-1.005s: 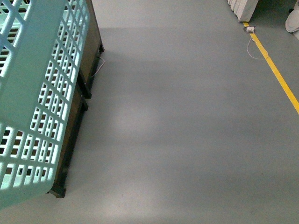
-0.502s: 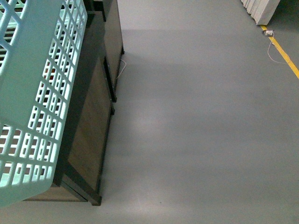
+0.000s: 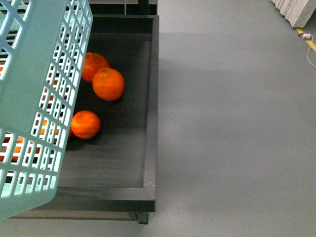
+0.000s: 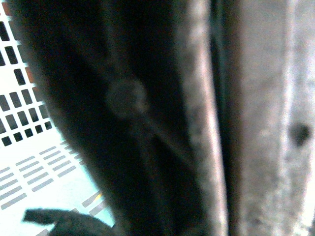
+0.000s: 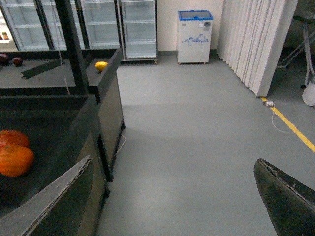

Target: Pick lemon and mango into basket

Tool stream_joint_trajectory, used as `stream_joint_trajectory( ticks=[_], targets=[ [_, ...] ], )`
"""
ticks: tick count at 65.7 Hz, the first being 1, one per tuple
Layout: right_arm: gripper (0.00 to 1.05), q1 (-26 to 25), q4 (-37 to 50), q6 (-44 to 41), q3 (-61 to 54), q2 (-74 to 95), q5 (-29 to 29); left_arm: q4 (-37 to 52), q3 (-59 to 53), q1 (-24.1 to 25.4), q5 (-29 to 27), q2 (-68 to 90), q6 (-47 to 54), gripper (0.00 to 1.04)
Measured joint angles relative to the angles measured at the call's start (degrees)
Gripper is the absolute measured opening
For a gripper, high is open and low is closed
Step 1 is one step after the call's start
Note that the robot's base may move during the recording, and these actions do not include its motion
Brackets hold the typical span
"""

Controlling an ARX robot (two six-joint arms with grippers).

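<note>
Basket (image 3: 44, 74): seen close and tilted at the left of the front view, covering part of the bench (image 3: 150, 98).
Oranges (image 3: 108, 84): three are seen in the dark bench tray (more orange shows through the basket's slots).
Yellow fruit (image 5: 101, 65): laid on a farther bench; lemon or mango cannot be told.
Right gripper (image 5: 173, 162): spread wide, nothing is held.
Left gripper: its wrist view is blurred; its opening cannot be told.
</note>
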Motion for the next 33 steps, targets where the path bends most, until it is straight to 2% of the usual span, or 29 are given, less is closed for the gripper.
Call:
stream_joint_trajectory(
  ticks=[33],
  targets=[
    [0.96,0.0,0.0,0.0,0.0,0.0,-0.1,0.0,0.0,0.1,0.0,0.0,0.0,0.14]
  ],
)
